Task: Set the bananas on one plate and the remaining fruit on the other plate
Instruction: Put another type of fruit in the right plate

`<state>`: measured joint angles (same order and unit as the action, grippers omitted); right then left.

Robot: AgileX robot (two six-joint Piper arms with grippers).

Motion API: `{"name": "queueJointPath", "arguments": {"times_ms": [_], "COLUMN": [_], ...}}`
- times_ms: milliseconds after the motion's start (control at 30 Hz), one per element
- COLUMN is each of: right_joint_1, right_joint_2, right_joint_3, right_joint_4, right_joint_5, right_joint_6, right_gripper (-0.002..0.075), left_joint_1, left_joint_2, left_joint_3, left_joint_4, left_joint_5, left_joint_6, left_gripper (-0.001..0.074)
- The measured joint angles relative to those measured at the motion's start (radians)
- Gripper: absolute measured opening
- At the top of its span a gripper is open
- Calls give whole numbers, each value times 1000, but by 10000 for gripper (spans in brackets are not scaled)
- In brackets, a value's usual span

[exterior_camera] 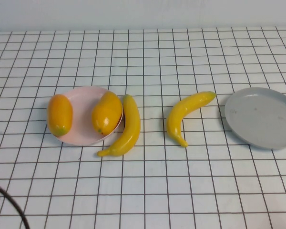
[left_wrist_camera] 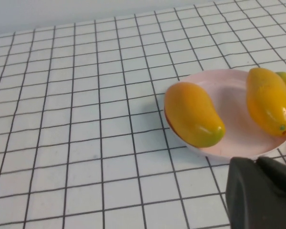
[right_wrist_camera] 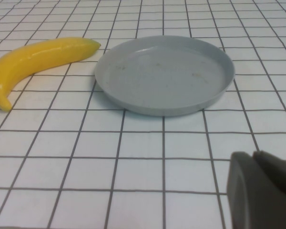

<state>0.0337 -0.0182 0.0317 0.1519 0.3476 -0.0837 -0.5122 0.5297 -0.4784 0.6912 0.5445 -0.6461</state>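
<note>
Two mango-like fruits (exterior_camera: 60, 114) (exterior_camera: 107, 112) lie on the pink plate (exterior_camera: 81, 93) at the left; the left one overhangs its rim. One banana (exterior_camera: 126, 129) lies on the table against the pink plate's right side. The other banana (exterior_camera: 185, 112) lies mid-table, left of the empty grey plate (exterior_camera: 261, 117). Neither gripper shows in the high view. In the left wrist view my left gripper (left_wrist_camera: 255, 162) is shut and empty, just short of the pink plate (left_wrist_camera: 231, 95) and mangoes (left_wrist_camera: 193, 114) (left_wrist_camera: 269, 100). In the right wrist view my right gripper (right_wrist_camera: 253, 155) is shut and empty, short of the grey plate (right_wrist_camera: 164, 71) and banana (right_wrist_camera: 38, 57).
The table is covered by a white cloth with a black grid (exterior_camera: 148, 191). A black cable (exterior_camera: 9, 205) shows at the near left corner. A pale wall runs along the far edge.
</note>
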Motion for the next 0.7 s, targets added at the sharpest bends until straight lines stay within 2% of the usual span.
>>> {"name": "queueJointPath", "arguments": {"times_ms": [167,467,567,700], "right_joint_1": [0,0,0,0], "right_joint_2": [0,0,0,0], "right_joint_3": [0,0,0,0], "right_joint_4": [0,0,0,0], "right_joint_5": [0,0,0,0], "right_joint_6": [0,0,0,0], "right_gripper": [-16,-16,-16,-16], "left_joint_1": [149,444,497,506], "left_joint_2": [-201,-531,-539,-540], "left_joint_3": [178,443,496,503], "left_joint_4": [-87,-458,-521,-541], "left_joint_5": [-101,-287,-322,-282], "left_joint_6": [84,480,558,579], "left_gripper": [-2,-2,-2,-2]}}
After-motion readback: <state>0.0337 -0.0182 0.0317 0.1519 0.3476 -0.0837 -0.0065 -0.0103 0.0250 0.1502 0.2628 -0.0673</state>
